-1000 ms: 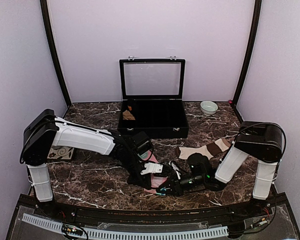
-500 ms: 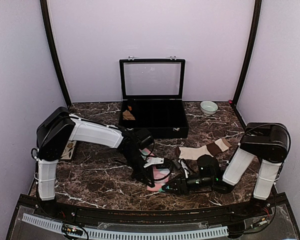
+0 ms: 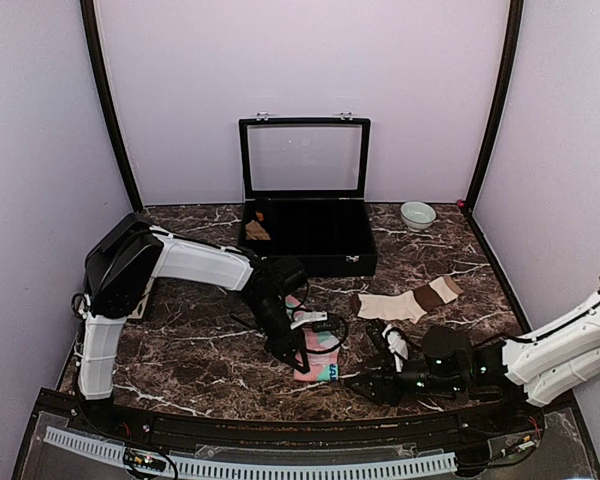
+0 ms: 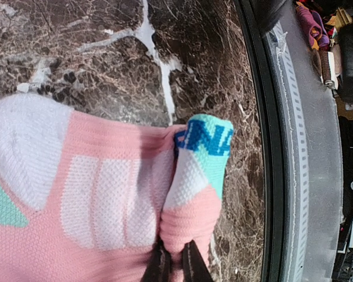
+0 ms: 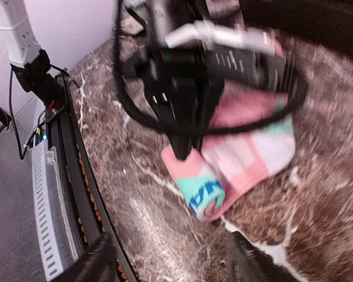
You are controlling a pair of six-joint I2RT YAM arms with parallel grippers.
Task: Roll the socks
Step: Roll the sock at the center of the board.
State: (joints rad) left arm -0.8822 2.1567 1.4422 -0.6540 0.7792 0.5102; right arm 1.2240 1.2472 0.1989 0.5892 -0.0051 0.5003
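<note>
The pink sock point(image 3: 320, 357) with mint-green and white patches lies near the table's front edge, its near end partly rolled and showing a mint cuff point(image 4: 204, 145). My left gripper point(image 4: 176, 267) is shut on a pink fold of that roll; from above it stands at the sock's left side point(image 3: 290, 356). My right gripper point(image 3: 368, 385) is open with nothing between its fingers, lying low to the right of the pink sock and apart from it point(image 5: 170, 249). The cream-beige sock point(image 3: 405, 302) with dark brown bands lies flat further back on the right.
An open black case point(image 3: 305, 240) stands at the back middle with a small tan bundle point(image 3: 257, 230) inside. A pale bowl point(image 3: 417, 214) sits at the back right. The table's black front rail point(image 5: 76, 176) runs close by the rolled end.
My right gripper has opened, let go of the pink sock and drawn back to the right, its arm dropping low. The left gripper keeps its hold on the sock.
</note>
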